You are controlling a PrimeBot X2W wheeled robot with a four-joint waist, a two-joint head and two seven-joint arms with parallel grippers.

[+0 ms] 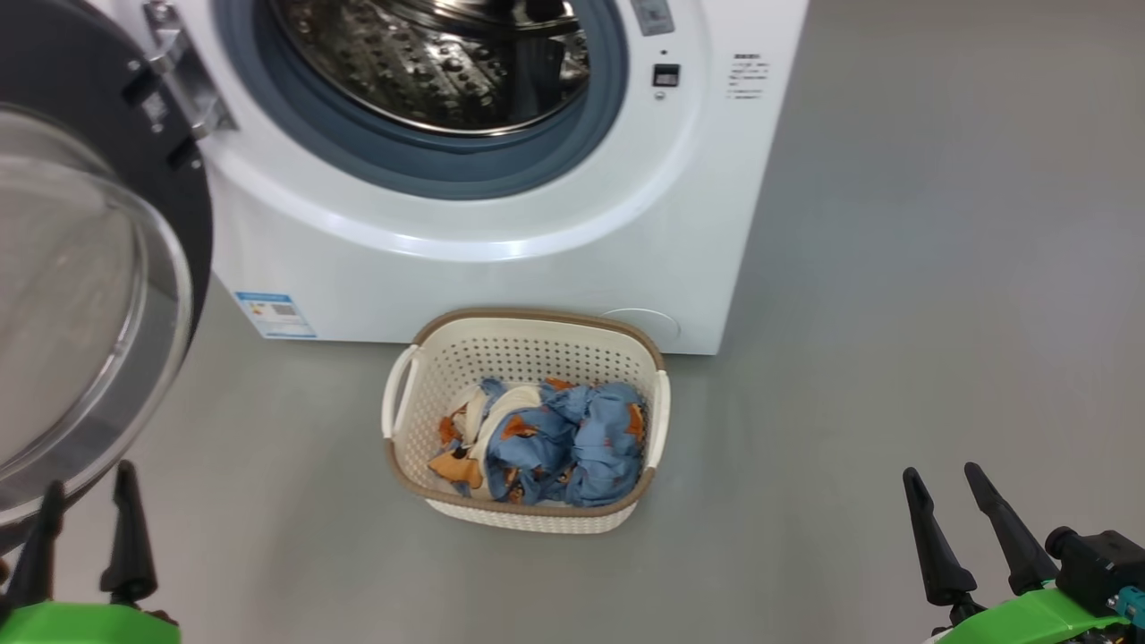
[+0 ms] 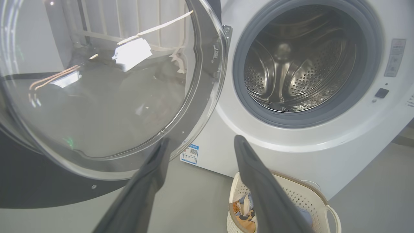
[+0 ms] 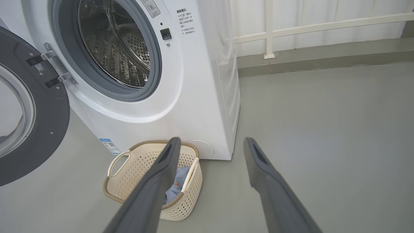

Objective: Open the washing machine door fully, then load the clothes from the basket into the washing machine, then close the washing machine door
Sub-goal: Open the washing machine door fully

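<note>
One blue label (image 1: 275, 315) on the washing machine (image 1: 501, 277), print unreadable

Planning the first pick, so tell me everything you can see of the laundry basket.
The basket is a rounded-rectangular cream tub, seemingly plastic, with perforated walls, a brown woven-look rim and two pale side handles. It stands upright on the grey floor, close before the washing machine; contact there is unclear. Crumpled blue, orange and cream clothes lie in its bottom, well below the rim.
</note>
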